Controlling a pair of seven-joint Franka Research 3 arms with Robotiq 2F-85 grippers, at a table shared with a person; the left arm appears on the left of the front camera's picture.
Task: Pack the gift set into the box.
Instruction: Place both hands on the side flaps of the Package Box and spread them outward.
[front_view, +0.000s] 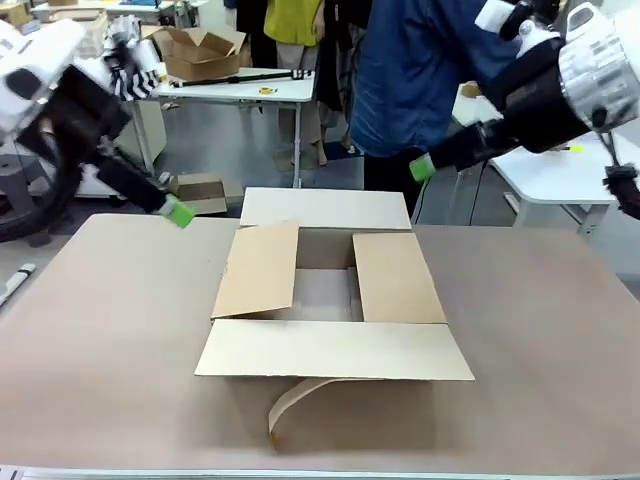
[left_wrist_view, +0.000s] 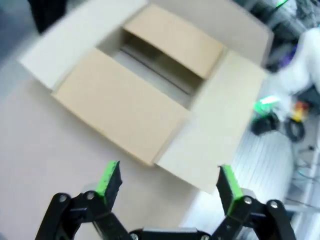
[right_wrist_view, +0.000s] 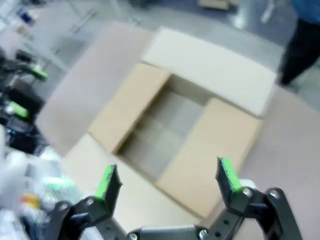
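Box open; left gripper, right gripper seemingly hovering

A person in a blue top is standing at the far edge of the brown worktop. Behind, a white table is carrying a smaller cardboard carton with its flaps standing up, a long black item, possibly a rod, and a small yellow roll. A low cardboard tray is lying on the floor beside that table. Another white table is standing to the right, and someone in a yellow top is standing farther back.
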